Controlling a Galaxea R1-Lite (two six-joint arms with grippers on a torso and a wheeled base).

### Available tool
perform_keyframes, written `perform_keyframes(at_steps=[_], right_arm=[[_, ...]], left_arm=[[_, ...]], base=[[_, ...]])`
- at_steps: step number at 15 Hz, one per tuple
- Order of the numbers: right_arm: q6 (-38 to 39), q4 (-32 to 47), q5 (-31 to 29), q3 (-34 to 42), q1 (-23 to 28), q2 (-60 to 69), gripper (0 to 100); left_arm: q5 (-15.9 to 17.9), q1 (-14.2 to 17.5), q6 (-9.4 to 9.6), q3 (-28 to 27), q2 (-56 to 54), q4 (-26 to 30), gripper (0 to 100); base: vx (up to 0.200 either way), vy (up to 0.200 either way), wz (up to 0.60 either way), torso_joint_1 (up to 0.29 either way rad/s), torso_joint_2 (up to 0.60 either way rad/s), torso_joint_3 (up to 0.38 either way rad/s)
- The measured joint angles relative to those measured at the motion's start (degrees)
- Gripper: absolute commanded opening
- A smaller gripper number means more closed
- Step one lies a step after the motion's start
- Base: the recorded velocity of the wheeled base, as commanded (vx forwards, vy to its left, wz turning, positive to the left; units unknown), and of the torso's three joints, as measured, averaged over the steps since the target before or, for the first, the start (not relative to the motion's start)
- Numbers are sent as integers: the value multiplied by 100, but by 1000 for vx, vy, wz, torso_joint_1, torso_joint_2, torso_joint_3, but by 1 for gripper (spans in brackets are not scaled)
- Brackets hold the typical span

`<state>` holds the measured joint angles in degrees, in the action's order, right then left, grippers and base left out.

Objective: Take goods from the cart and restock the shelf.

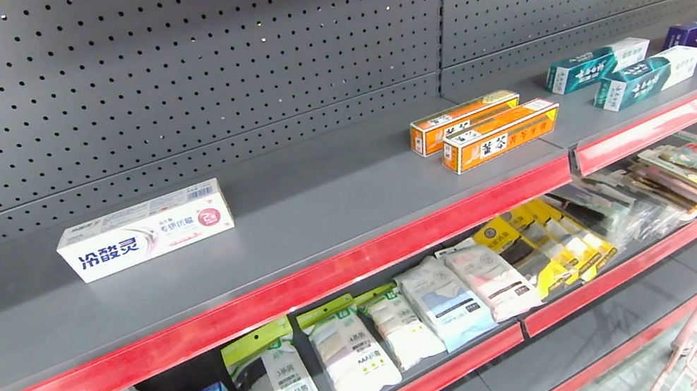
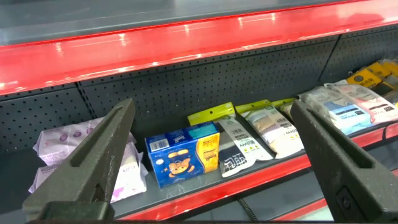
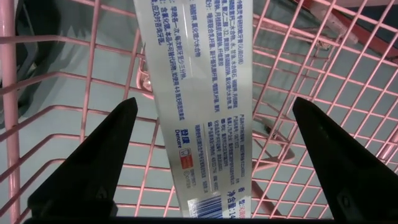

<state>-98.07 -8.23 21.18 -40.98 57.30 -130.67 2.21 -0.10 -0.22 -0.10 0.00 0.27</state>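
Hovering over pink wire cart (image 3: 7, 74), right claw (image 3: 214, 106) has fingers apart, nothing held; long white printed carton (image 3: 199, 93) lies in cart just beneath, framed between fingers; left claw (image 2: 212, 104) also spread, empty, facing lower shelf row: blue-and-yellow tissue box (image 2: 183, 154), bagged cloth packs (image 2: 267, 127) beside it; grey metal shelf with red edge (image 1: 321, 200) carries white toothpaste box (image 1: 143, 230); two orange boxes (image 1: 484, 128) well to its right; teal boxes (image 1: 628, 71) beyond.
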Motion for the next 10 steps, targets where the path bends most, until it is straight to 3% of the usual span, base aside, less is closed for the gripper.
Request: perform_keyframes(at_steps=[3, 4, 10], right_arm=[[0, 0, -2, 2, 0, -1, 100], [0, -2, 1, 4, 0, -1, 0], [57, 7, -5, 4, 0, -9, 0]], left_arm=[[-2, 0, 0, 0, 0, 0, 100], [0, 0, 0, 0, 0, 0, 100], [0, 0, -2, 0, 0, 0, 100]], base=[[0, 0, 0, 0, 0, 0], [0, 0, 0, 0, 0, 0], [0, 0, 0, 0, 0, 0]])
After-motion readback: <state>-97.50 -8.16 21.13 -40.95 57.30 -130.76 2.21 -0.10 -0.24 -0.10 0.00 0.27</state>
